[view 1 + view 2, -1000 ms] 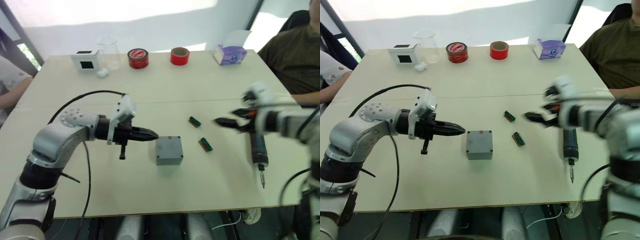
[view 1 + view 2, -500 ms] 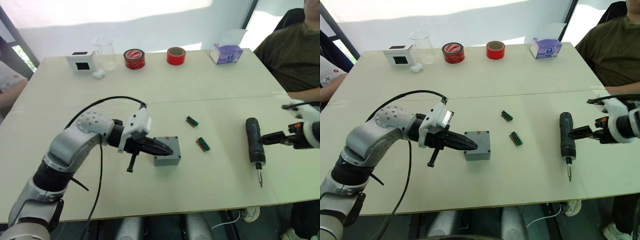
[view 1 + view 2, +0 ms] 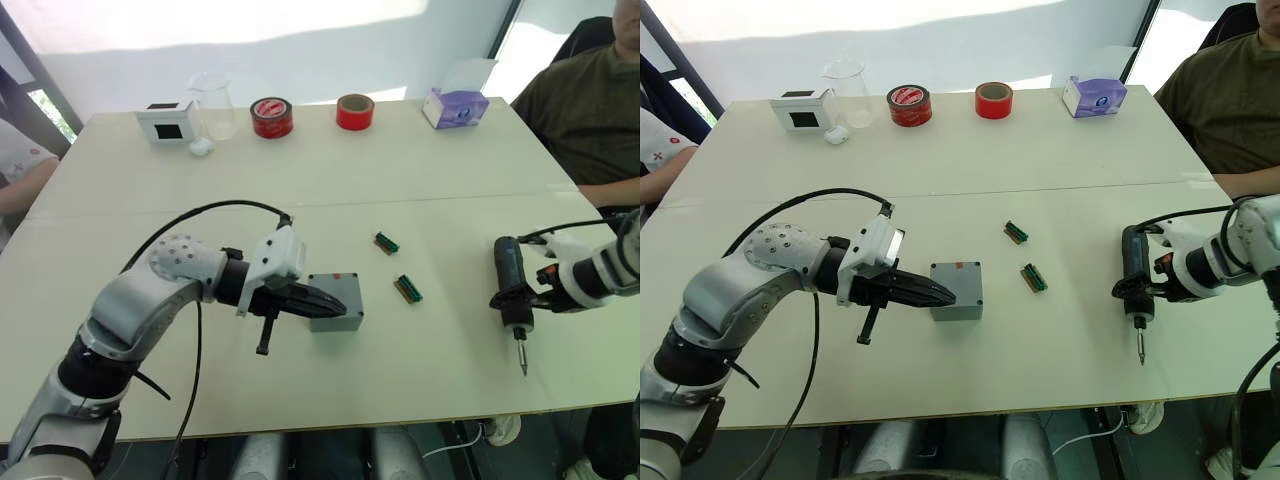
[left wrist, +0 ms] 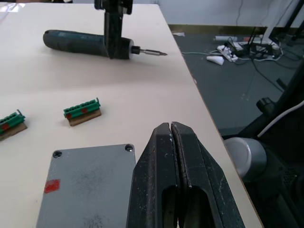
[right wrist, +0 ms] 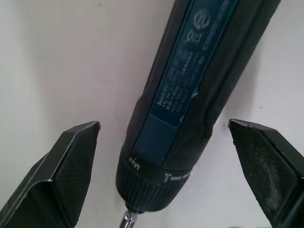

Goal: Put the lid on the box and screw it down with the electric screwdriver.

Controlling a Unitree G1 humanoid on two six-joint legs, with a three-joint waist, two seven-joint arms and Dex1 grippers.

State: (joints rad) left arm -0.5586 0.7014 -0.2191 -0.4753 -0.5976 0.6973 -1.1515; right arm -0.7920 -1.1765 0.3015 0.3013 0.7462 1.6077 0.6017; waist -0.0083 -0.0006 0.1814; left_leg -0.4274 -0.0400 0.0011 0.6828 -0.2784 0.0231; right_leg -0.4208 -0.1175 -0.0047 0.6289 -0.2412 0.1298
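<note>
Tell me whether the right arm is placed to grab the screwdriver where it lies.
Probably yes. The right gripper is open, one jaw on each side of the screwdriver near its bit end, and it sits between them, not yet gripped. The tool lies flat on the table.

The left gripper (image 4: 172, 130) has its fingers (image 4: 156, 161) pressed together beside the lid (image 4: 85, 185) (red mark on it). The electric screwdriver (image 4: 88, 43) lies at two o'clock.

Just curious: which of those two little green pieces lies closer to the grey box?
The green piece nearer the table's front edge; the other green piece lies farther back. Both sit apart from the grey box.
</note>
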